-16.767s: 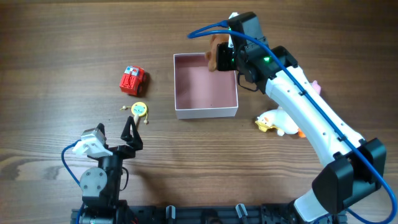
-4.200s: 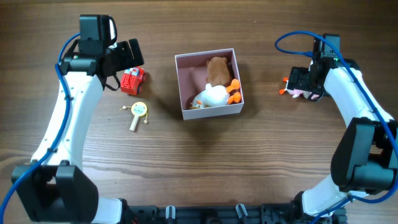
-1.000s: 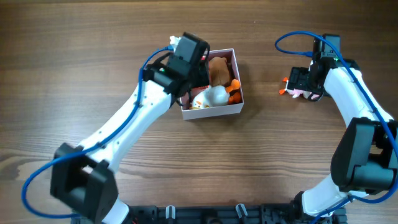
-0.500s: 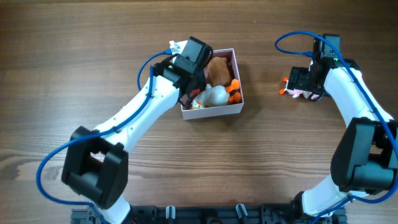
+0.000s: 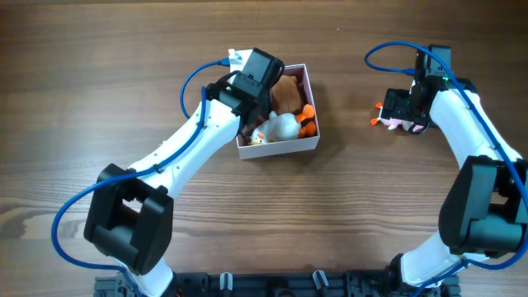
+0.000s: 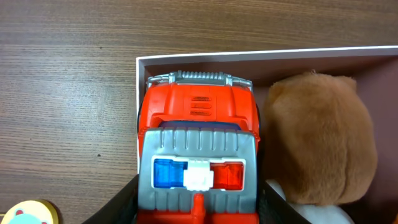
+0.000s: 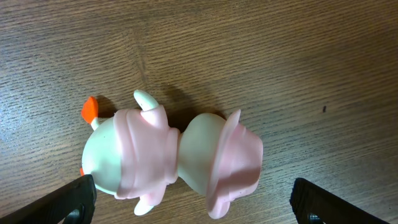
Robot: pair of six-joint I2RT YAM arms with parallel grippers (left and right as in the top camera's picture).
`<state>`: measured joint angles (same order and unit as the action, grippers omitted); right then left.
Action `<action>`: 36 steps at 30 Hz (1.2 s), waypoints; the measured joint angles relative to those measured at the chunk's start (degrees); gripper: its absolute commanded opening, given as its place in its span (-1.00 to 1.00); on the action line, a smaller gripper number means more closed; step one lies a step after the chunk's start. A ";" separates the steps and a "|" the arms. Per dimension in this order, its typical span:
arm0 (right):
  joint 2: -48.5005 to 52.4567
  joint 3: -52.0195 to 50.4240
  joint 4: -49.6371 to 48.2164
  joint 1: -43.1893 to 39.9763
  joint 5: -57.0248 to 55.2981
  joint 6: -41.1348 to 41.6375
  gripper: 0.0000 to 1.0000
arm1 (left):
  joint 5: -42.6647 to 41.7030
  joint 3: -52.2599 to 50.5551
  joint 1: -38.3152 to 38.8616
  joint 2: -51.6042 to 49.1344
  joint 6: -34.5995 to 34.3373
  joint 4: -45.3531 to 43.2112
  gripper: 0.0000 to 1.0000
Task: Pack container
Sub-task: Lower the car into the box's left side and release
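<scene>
One red truck (image 6: 198, 140) clamped in left gripper (image 6: 198, 208), in container (image 6: 261, 53) corner | right gripper (image 7: 196, 200) apart, straddling pink toy (image 7: 174, 158)

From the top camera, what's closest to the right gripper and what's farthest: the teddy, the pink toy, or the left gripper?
1. Pink toy, right under the right gripper, on the far right.
2. Brown teddy, inside the box, on its right-hand side.
3. Left gripper, over the box's left side, shut on the red truck.
</scene>
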<state>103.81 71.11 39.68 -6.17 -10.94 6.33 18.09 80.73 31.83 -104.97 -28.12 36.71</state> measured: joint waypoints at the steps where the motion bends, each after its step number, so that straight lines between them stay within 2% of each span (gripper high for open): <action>1: 0.00 0.00 0.00 0.00 0.00 -0.02 0.99 | -0.20 0.00 0.00 0.00 0.02 0.09 -0.67; 8: 0.00 0.00 0.00 0.00 0.00 -0.02 1.00 | -2.58 0.00 -0.02 0.00 -0.98 0.44 -0.92; 14: 0.00 0.00 0.00 0.00 0.00 -0.02 0.99 | -2.99 0.00 -0.02 0.00 -5.25 1.77 -0.92; 21: 0.00 0.00 0.00 0.00 0.00 -0.02 0.99 | -2.93 0.00 -0.02 -2.19 -7.28 0.74 -0.76; 26: 0.00 0.00 0.00 0.00 0.00 -0.02 0.99 | -1.64 0.00 -0.39 -4.28 -7.41 -0.52 -0.75; 30: 0.00 0.00 0.00 0.00 0.00 -0.02 0.99 | -1.42 0.00 -1.68 -4.31 -7.41 -0.83 -0.65; 33: 0.00 0.00 0.00 0.00 0.00 -0.02 0.99 | -1.42 0.00 -2.14 -4.74 -7.41 -1.36 -0.51; 36: 0.00 0.00 0.00 0.00 0.00 -0.02 0.99 | -1.42 0.00 -2.16 -6.01 -7.43 -2.01 -0.24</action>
<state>103.81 71.11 39.68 -6.17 -10.94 6.31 16.67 80.73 29.67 -110.98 -35.55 34.70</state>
